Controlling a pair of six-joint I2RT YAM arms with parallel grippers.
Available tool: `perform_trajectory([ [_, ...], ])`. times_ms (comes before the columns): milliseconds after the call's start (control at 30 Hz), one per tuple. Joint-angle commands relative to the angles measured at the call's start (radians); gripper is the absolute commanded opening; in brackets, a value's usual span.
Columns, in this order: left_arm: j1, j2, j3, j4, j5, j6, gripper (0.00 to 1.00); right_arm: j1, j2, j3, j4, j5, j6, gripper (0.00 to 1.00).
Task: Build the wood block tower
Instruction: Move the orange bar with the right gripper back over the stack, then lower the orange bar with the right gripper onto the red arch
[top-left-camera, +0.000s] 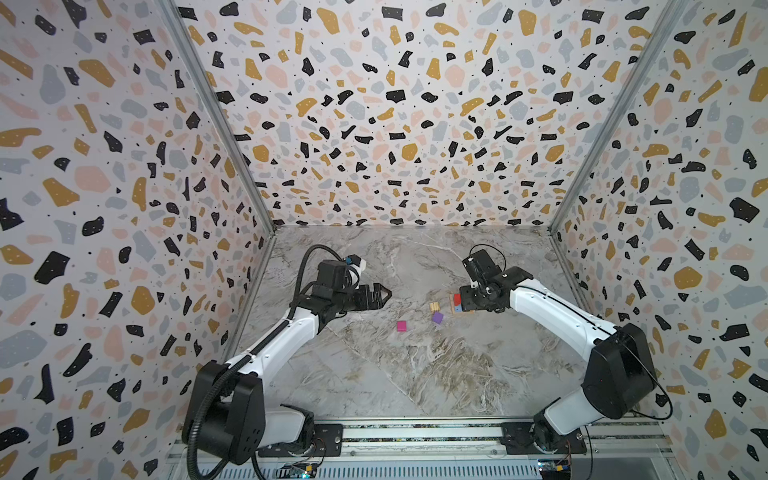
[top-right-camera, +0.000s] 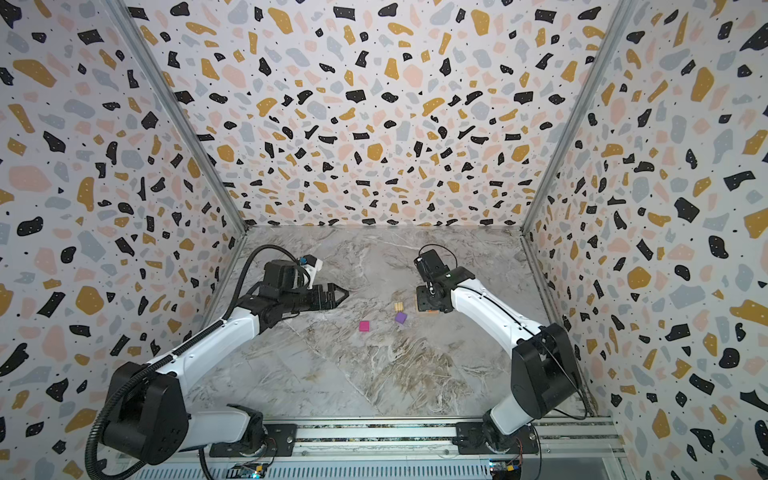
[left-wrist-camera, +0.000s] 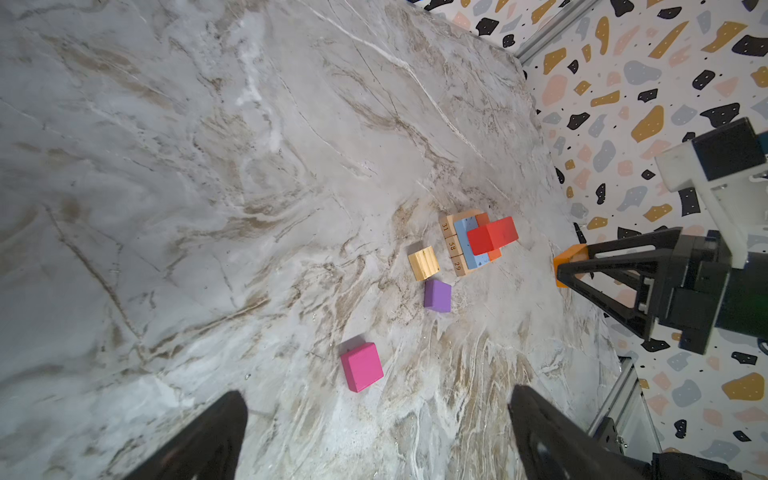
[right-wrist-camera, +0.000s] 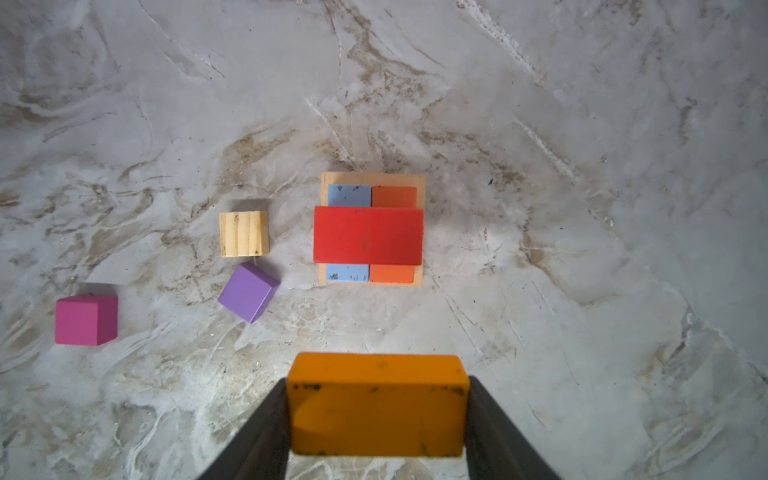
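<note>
The tower (right-wrist-camera: 368, 235) stands on the marble table: a tan base, a light blue bar and an orange-red bar side by side on it, and a red bar (left-wrist-camera: 492, 235) lying across them. My right gripper (right-wrist-camera: 377, 386) is shut on an orange block (right-wrist-camera: 377, 409) and hovers just above and beside the tower (top-left-camera: 456, 302). Left of the tower lie three loose cubes: tan (right-wrist-camera: 244, 234), purple (right-wrist-camera: 248, 291) and magenta (right-wrist-camera: 86, 320). My left gripper (left-wrist-camera: 378, 395) is open and empty, raised to the left of the magenta cube (top-left-camera: 401, 326).
The terrazzo right wall (top-left-camera: 582, 266) stands close behind the right arm. An aluminium rail (top-left-camera: 415, 432) with both arm bases runs along the table's front edge. Bare marble (top-left-camera: 415, 374) stretches between the cubes and the rail.
</note>
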Motion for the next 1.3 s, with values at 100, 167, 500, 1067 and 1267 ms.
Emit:
perform_trajectory([
  [100, 0.004, -0.024, -0.012, 0.030, 0.002, 0.001, 1.00, -0.025, 0.065, 0.073, -0.005, -0.031, -0.039, 0.50],
  [167, 0.003, -0.023, -0.013, 0.028, 0.000, 0.002, 1.00, -0.027, 0.081, 0.092, -0.004, -0.039, -0.042, 0.50],
  [500, 0.005, -0.021, -0.012, 0.024, -0.002, 0.002, 1.00, -0.038, 0.165, 0.176, -0.023, -0.051, -0.032, 0.50],
  [1067, 0.004, -0.026, -0.017, 0.028, -0.001, 0.002, 1.00, -0.045, 0.210, 0.184, 0.009, -0.037, 0.004, 0.50],
  [1267, 0.004, -0.023, -0.020, 0.033, 0.005, -0.003, 1.00, -0.050, 0.217, 0.181, 0.021, -0.038, 0.007, 0.50],
])
